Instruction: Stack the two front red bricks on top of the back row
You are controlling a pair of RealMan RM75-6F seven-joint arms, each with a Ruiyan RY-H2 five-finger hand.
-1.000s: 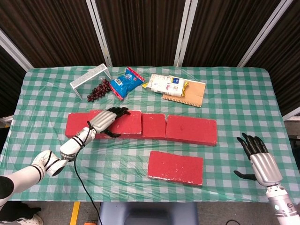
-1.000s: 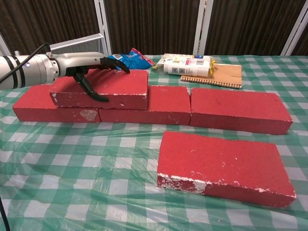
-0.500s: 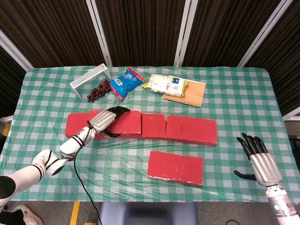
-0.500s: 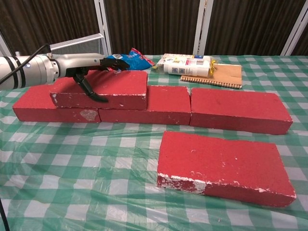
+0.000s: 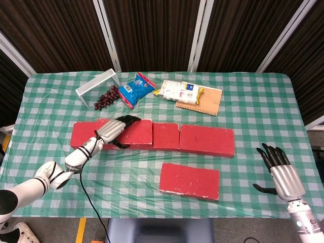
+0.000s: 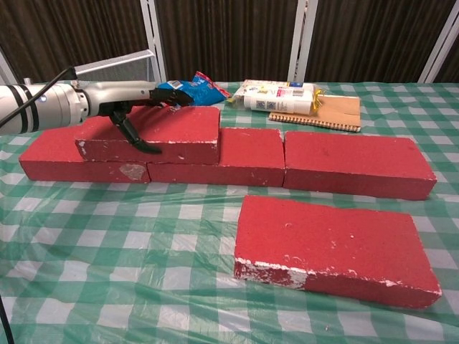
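Note:
One red brick (image 6: 183,132) lies stacked on the left part of the back row (image 6: 355,166), also seen in the head view as the stacked brick (image 5: 140,132). My left hand (image 6: 129,100) grips it, fingers stretched over its top toward the far edge and the thumb against its front face; the same left hand (image 5: 114,130) shows from above. A second red brick (image 6: 333,247) lies flat in front of the row, right of centre, with nothing touching it. My right hand (image 5: 281,172) hovers open near the table's front right corner, far from every brick.
Behind the row lie a white wire rack (image 5: 98,83), dark grapes (image 5: 105,96), a blue snack bag (image 5: 136,88), a white packet (image 5: 177,91) and a brown notebook (image 5: 206,103). A black cable (image 5: 93,207) trails from my left arm over the front edge.
The fingers of my left hand have shifted slightly on top of the stacked brick. The bricks and my right hand have stayed where they were.

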